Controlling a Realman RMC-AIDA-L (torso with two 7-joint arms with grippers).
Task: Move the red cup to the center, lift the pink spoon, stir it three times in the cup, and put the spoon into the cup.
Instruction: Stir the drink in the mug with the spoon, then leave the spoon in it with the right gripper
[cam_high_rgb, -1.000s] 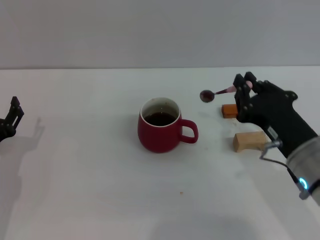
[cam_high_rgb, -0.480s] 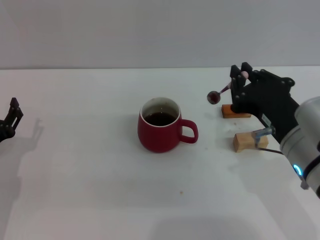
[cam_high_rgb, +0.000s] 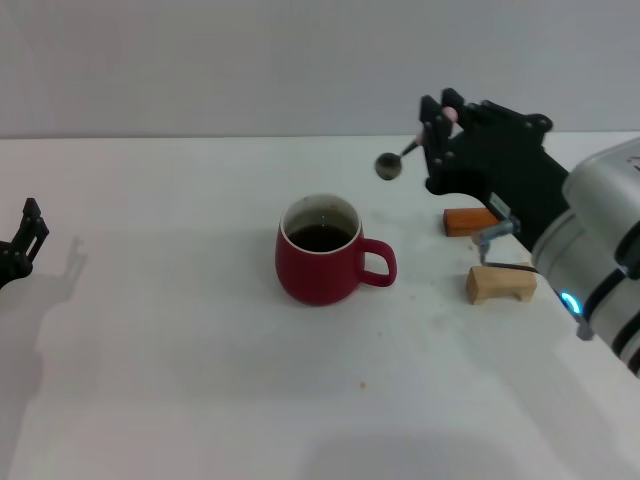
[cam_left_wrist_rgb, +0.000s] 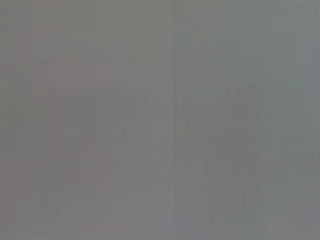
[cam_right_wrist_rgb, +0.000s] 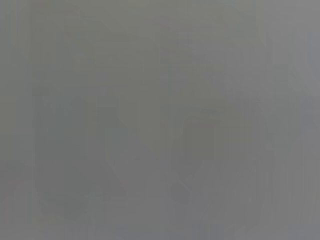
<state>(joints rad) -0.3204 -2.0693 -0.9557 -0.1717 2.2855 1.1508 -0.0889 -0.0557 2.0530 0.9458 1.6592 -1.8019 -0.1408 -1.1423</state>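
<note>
Red cup (cam_high_rgb: 320, 252): stood upright near the middle of the white table (cam_high_rgb: 180, 360), handle toward the robot's right, dark liquid inside.

Pink spoon (cam_high_rgb: 410, 150): held in the air above the table, beyond and to the right of the cup, clear of it; bowl end pointed toward the cup, handle end in the fingers.

Right gripper (cam_high_rgb: 440, 125): fingers closed on the spoon's pink handle.

Left gripper (cam_high_rgb: 22, 243): at the table's left edge, well apart from the cup; finger state could not be told.

Orange block (cam_high_rgb: 470, 219) and wooden block (cam_high_rgb: 500, 283): on the table, right of the cup.

Both wrist views showed only blank grey.
</note>
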